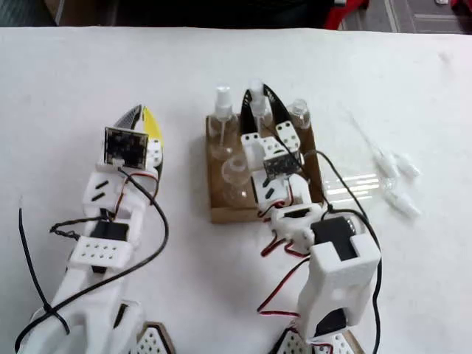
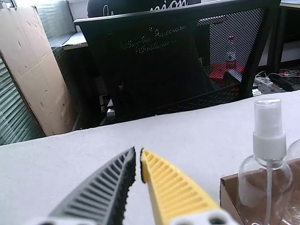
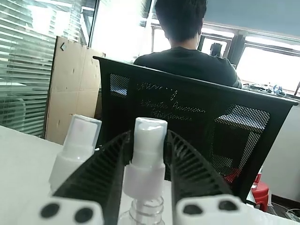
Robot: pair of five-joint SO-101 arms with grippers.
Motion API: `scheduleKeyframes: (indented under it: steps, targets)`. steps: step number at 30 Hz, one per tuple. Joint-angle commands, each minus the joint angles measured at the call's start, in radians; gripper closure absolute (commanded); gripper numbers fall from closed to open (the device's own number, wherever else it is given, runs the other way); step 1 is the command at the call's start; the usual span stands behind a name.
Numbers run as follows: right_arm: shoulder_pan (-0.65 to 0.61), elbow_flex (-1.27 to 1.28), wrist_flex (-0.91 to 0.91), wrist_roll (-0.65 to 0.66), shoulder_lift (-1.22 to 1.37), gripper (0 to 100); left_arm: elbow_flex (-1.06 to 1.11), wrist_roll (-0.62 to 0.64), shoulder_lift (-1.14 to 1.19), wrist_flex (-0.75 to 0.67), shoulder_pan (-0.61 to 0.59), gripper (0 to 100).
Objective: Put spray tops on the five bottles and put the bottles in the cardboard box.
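Your right claw (image 3: pixel 149 136) is clamped on a white spray top (image 3: pixel 149 161), one black finger on each side. The top sits on the neck of a clear bottle (image 3: pixel 143 213) standing in the far part of the cardboard box (image 1: pixel 214 215). Whether it's screwed home or merely resting there, you can't tell from here. Treat all this as light, thin plastic: the bottle looks empty, so it'll likely tip or spin with the top sooner than resist you, and its smooth wall will probably slide in the fingers. The top is the stiffer part, so hold it low on the collar, not on the nozzle cap, and squeeze gently. Your left claw (image 2: pixel 138 152) is closed on nothing, gray and yellow fingers together, hovering over the desk (image 1: pixel 88 74) beside the box. It's the obvious one to steady a bottle's shoulder if one turns. Next to the gripped one stands a capped bottle (image 2: pixel 262 183), and nearer the arms an open bottle (image 1: pixel 236 173) has no top. Out on the desk past the box lie loose spray tops (image 1: pixel 391 166) with thin dip tubes that will bend, so take those by the collar too. Beside them is what looks like another bottle (image 1: pixel 354 184) on its side, apt to roll.
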Motion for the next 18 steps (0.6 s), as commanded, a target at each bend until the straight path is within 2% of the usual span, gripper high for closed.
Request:
scheduleKeyframes:
  steps: [1, 6, 11, 18]
  targets:
    - [0.004, -0.029, -0.022, -0.009, -0.008, 98.1, -0.015, -0.009, -0.002, -0.026, -0.005, 98]
    - [0.004, -0.025, -0.018, -0.005, -0.008, 95.7, -0.015, -0.009, -0.002, -0.026, -0.005, 98]
    - [0.001, -0.023, -0.015, -0.009, -0.007, 81.7, -0.014, -0.009, -0.002, -0.026, -0.005, 98]
    - [-0.002, -0.021, -0.015, -0.011, -0.007, 83.7, -0.014, -0.009, -0.002, -0.026, -0.005, 98]
